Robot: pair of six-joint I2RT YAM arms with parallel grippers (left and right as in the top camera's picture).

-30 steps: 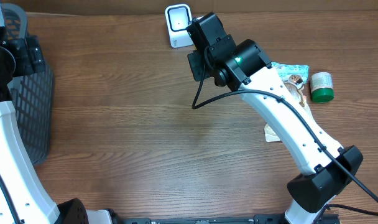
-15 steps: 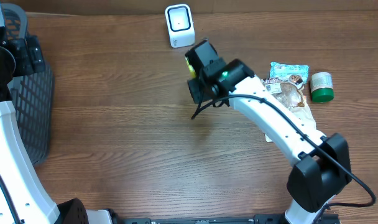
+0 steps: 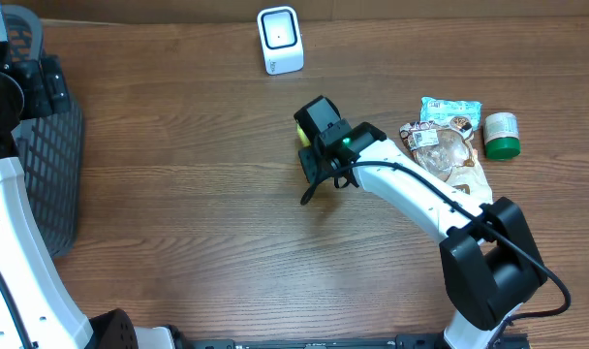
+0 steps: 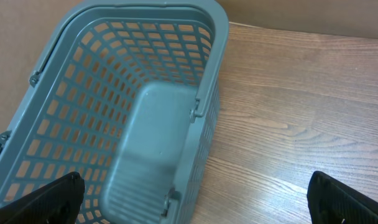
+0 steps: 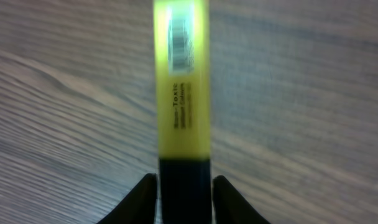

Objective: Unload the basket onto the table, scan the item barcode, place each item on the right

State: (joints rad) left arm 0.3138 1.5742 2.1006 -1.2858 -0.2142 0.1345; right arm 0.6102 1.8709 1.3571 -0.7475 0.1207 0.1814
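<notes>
Marker (image 5: 183, 93) sits between the right gripper's (image 5: 184, 182) fingers, barcode up. Jaws are narrow, but I can't tell if they're actually pinching it. Scanner (image 3: 279, 40) is well ahead of it, so I'd guess the scan isn't happening here.

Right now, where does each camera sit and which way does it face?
Overhead: above the table, looking down; left arm and right arm show.
Left wrist: on the left arm, looking down into the basket; left tool fingertips show.
Right wrist: low over the yellow highlighter; right tool fingertips flank it.
Shared: basket, in overhead and left wrist.
</notes>
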